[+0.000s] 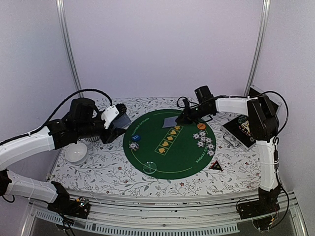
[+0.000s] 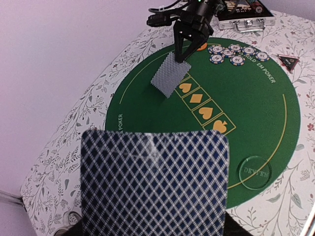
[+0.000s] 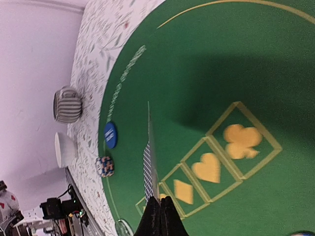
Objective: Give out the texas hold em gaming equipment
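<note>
Two robot arms reach over a floral-patterned surface (image 1: pixel 236 167) that carries a round green felt poker mat (image 1: pixel 172 157). The left gripper (image 1: pixel 117 125) is raised beside the mat's left edge. Its jaws hold a deck of blue-and-white lattice-backed playing cards (image 2: pixel 155 182), which fills the foreground of the left wrist view. The right gripper (image 2: pixel 186 46) hangs over the far part of the mat, its jaws pinched tight on the top corner of a single lattice-backed card (image 2: pixel 170 74). That card hangs tilted just beyond a printed row of yellow suit boxes (image 2: pixel 202 105); whether its lower edge touches the felt cannot be told. On the mat's right side lies a cluster of small round whitish poker chips (image 1: pixel 204 140), with an orange round button (image 1: pixel 201 126) just beyond them. On the left side a blue round button (image 1: pixel 136 138) sits just beside a short stack of chips (image 1: pixel 134 146). A clear round disc (image 1: pixel 150 167) lies close to the mat's near edge. Off the mat to the left stand a white bowl (image 1: pixel 76 153) and a striped mug (image 3: pixel 67 104). To the right lie a metal-edged case (image 1: pixel 241 130) and a small black triangle (image 1: pixel 215 165).
</note>
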Controlling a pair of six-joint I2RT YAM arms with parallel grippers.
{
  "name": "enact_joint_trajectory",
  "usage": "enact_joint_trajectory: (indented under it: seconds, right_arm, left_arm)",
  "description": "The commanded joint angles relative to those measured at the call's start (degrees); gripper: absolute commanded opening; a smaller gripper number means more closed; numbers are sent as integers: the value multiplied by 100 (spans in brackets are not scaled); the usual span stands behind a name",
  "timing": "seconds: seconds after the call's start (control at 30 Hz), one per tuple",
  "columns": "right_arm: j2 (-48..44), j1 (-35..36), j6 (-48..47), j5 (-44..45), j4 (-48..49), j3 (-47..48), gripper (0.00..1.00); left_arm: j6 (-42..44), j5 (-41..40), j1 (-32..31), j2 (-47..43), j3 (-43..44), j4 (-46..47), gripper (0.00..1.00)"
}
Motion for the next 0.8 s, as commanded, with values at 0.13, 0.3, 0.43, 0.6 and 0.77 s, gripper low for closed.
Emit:
enact_joint_trajectory:
  seconds: [0.13, 0.3, 0.43, 0.6, 0.77]
  right_arm:
    - [-898, -1145, -397, 751, -51, -931, 1]
    - [-143, -1594, -872, 533, -953, 273, 1]
    - [229, -1604, -1168, 326, -1325, 668, 1]
    - [370, -1604, -972, 124, -1063, 698, 2]
    - [592, -1606, -914, 207, -1050, 834, 2]
  left_arm:
    - [-33, 65, 95, -109, -110, 216, 55]
    - [-28, 114, 93, -69, -103, 215, 55]
    - [-17, 85, 102, -66, -114, 222, 55]
    - [-11, 95, 115, -2, -110, 227, 55]
    - [-12, 123, 119, -3, -105, 207, 55]
